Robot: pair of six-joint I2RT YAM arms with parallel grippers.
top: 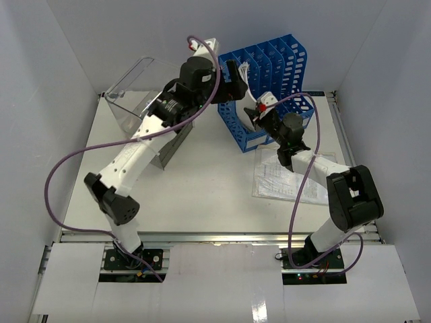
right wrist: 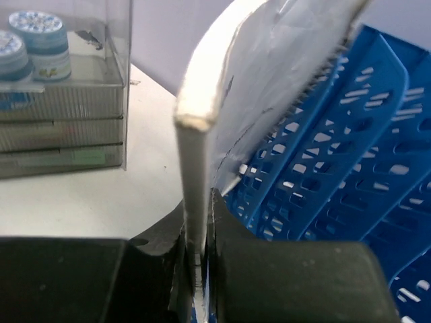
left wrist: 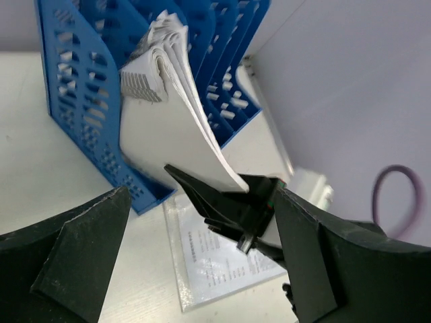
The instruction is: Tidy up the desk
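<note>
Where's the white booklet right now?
The booklet stands at the blue file rack's near-left end, centre-back of the desk in the top view; the right tool pinches its edge, open left tool beside it.

The desk is a flat, level white rectangular tabletop, with a metal rail along its 6 o'clock edge.

Top cam: fixed high, above & behind arm bases at near edge, looks down & fwd over the whole white flat desk. Left wrist cam: close-up, faces right & down at blue slotted plastic file rack w/ thick white paper stack. Right wrist cam: v. close, faces far & left along that stack, clear plastic drawer box beyond. All 3 share rack & stack.
</note>
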